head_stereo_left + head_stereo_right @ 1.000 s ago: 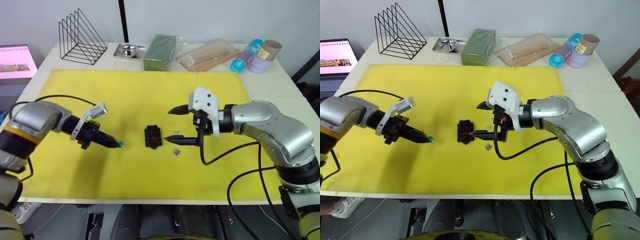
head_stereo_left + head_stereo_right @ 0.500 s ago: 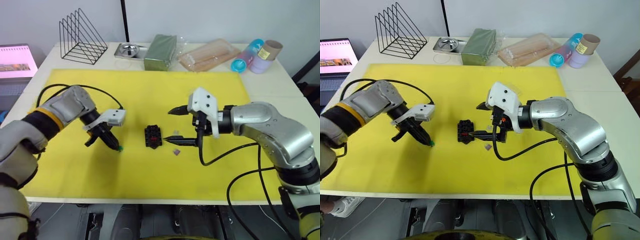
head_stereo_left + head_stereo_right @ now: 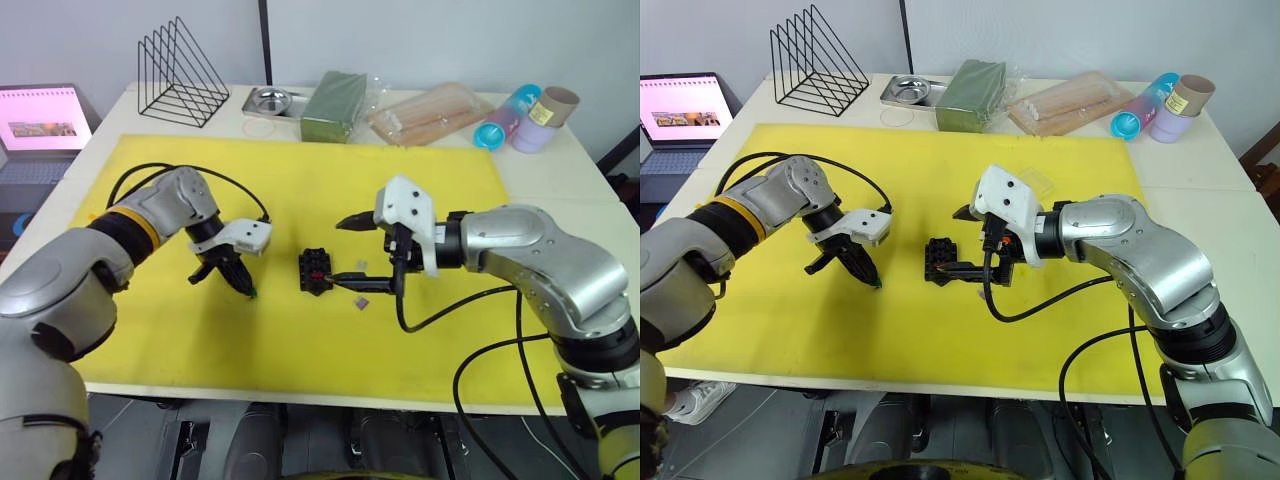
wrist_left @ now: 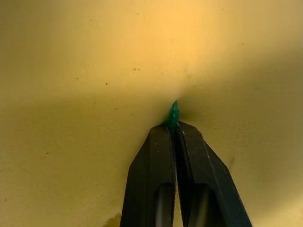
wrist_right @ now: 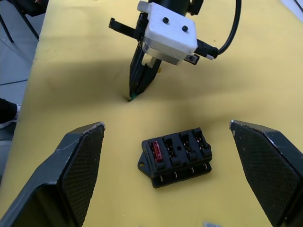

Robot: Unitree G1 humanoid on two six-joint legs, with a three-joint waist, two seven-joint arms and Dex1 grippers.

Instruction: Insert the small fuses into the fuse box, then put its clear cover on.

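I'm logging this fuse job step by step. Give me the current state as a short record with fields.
left gripper: shut on green fuse, tip down at yellow mat, left of fuse box
right gripper: open, held above mat, right of fuse box
fuse box: on mat, red fuse in one end slot, other slots empty
loose fuses: two on mat right of box
clear cover: cannot tell

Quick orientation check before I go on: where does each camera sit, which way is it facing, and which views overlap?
Head stereo pair: on the head, looking forward and down at the yellow mat; both arms show.
Left wrist view: along the left end effector, shut on the green fuse, facing the mat.
Right wrist view: between the open right end effector's fingers, facing the fuse box, one red fuse seated.
Shared: the right wrist view also shows the left end effector and green fuse.
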